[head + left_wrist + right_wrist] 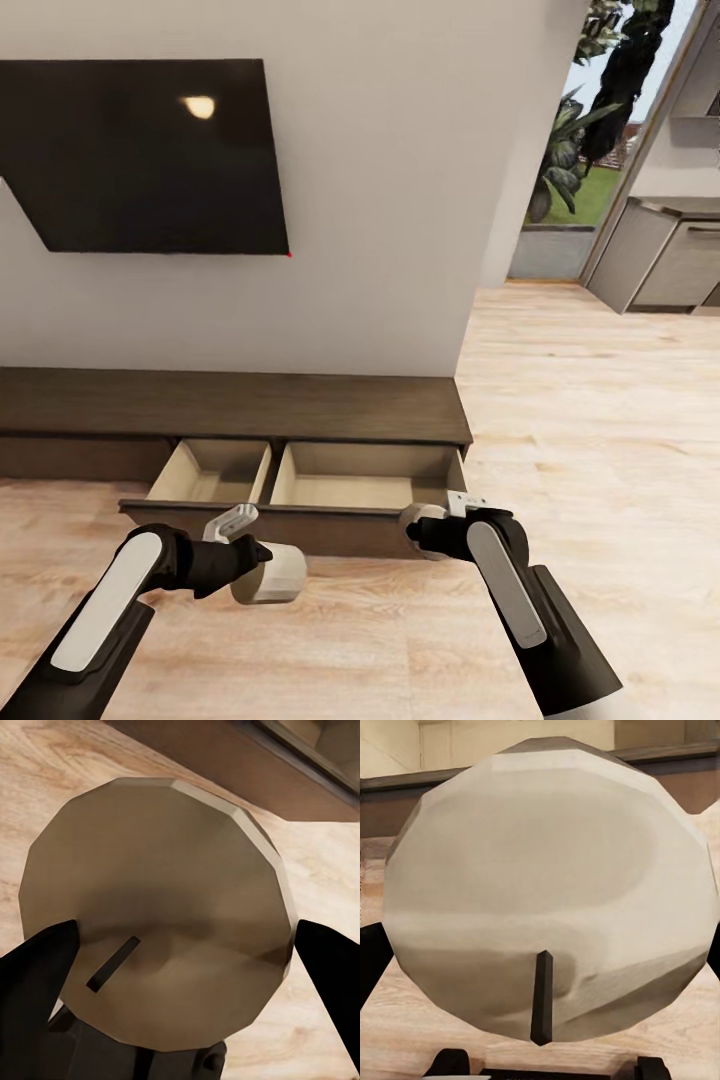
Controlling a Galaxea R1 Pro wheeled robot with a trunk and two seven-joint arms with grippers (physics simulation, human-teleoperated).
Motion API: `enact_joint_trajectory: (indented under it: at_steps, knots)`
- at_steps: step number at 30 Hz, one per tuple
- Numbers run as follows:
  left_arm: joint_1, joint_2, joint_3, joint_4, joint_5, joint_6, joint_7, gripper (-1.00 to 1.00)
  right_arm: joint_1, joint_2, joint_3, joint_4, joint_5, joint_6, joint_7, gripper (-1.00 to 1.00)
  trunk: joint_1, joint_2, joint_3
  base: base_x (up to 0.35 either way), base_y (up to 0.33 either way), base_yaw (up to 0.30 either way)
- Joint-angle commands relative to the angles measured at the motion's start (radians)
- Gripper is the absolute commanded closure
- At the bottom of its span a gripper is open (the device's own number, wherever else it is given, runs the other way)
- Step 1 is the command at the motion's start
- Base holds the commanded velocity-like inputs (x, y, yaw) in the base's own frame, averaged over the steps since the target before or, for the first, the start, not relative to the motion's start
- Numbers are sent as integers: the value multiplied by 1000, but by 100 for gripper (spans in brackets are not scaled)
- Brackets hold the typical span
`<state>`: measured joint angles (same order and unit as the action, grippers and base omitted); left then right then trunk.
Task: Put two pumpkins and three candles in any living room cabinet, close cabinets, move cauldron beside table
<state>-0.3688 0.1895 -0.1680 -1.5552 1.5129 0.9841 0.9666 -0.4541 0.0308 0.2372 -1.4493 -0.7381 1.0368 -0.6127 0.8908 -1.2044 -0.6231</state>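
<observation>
Holding item one: a stubby grey-tan cylindrical candle, pinched in the left pincer; in the left wrist view the black fingers press either side of its flat round end, where a short dark wick lies.

Item two: a second pale grey-tan candle, pinched in the right pincer; its round end with a dark wick sits close before the right wrist camera, black fingertips at its edges.

Item three: long low dark brown wooden cabinet, just ahead of both pincers, against a white wall. Two drawers stand pulled out, pale light-wood insides showing: one ahead of the left pincer, a wider one ahead of the right. The right-hand candle is at the wider drawer's front edge; contact cannot be told. The left-hand candle hangs over the light wood floor, short of the drawer front.

Item four: black flat wall screen, above the cabinet.
</observation>
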Motion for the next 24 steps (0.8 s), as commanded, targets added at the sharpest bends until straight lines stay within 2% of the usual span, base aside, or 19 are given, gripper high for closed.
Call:
enact_joint_trajectory:
  at_steps: [1, 19, 24]
  knots:
    - [-1, 1, -1, -1, 9, 1, 11, 100, -1, 0, 1, -1, -11, 2, -11, 100, 0, -1, 1, 0, 0, 0]
    - [-1, 0, -4, 0, 10, 1, 11, 100, -1, -2, 1, -2, -10, 2, -12, 100, 0, -1, 31, 1, 0, 0]
    - [-1, 1, -4, 0, 10, 1, 11, 100, -1, -1, 1, -1, -10, 2, -12, 100, 0, -1, 39, 124, 0, 0]
